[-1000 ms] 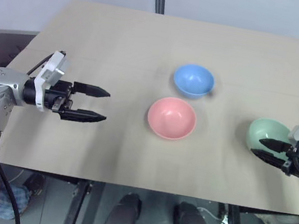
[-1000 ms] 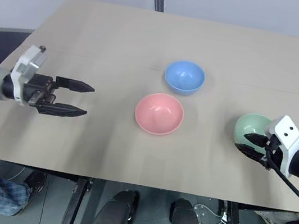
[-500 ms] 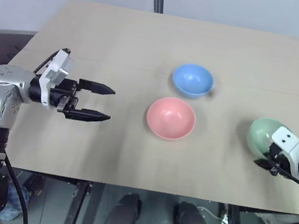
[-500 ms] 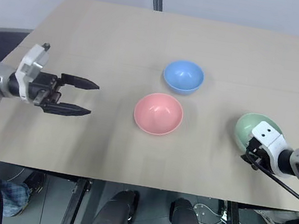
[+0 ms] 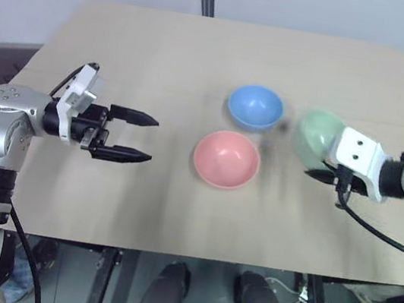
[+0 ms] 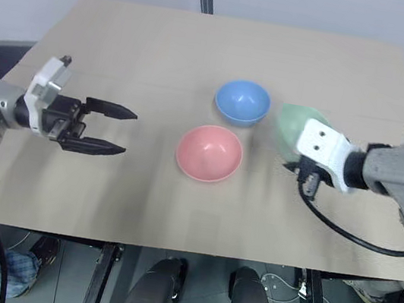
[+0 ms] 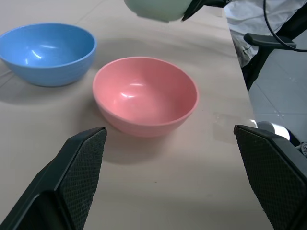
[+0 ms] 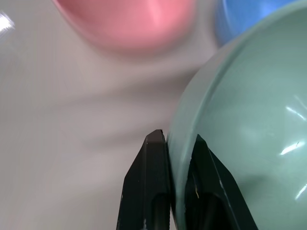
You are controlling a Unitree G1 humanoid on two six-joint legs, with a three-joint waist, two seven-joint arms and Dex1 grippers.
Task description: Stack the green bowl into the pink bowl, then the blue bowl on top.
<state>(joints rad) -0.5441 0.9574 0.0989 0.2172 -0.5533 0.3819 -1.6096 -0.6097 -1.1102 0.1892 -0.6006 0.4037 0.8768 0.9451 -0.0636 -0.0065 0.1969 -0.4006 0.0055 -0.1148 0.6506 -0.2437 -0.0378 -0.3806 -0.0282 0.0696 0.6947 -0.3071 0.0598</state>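
Where it sat at the table's right, green bowl (image 5: 314, 135) now lifted, right jaws clenched on rim, left jaws released.

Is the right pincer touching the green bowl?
Touching: in the right wrist view the right pincer has one finger on each side of the green bowl rim.

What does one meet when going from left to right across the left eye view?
left gripper → pink bowl → blue bowl → green bowl → right gripper
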